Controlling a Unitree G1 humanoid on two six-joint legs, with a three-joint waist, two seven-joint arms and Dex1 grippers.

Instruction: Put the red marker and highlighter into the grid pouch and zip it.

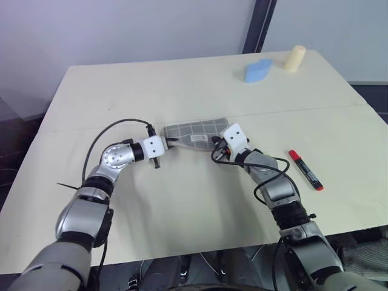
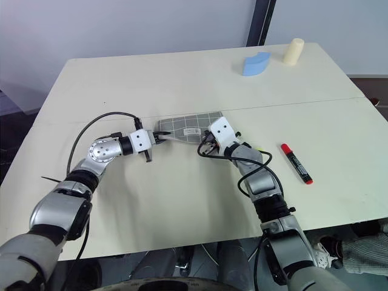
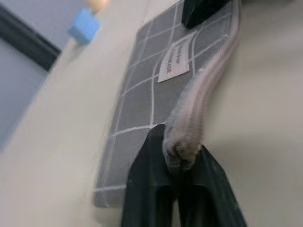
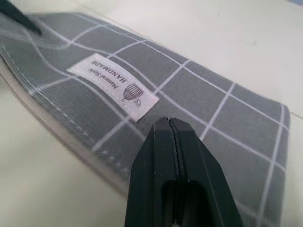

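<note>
The grid pouch (image 1: 195, 130), grey with white lines and a white label (image 4: 113, 86), lies flat at mid-table. My left gripper (image 3: 182, 158) is shut on the left end of its zipper edge. My right gripper (image 4: 173, 130) rests over the pouch's right end, its fingers pressed together with nothing visible between them. The red marker (image 1: 305, 170) lies on the table to the right of my right forearm, apart from both grippers. A sliver of bright yellow, possibly the highlighter (image 2: 259, 149), peeks out beside my right forearm; the rest is hidden.
A blue object (image 1: 257, 70) and a cream cylinder (image 1: 294, 58) stand at the table's far right corner. The cream table (image 1: 121, 91) is bare to the left and toward the front edge. Cables loop off both wrists.
</note>
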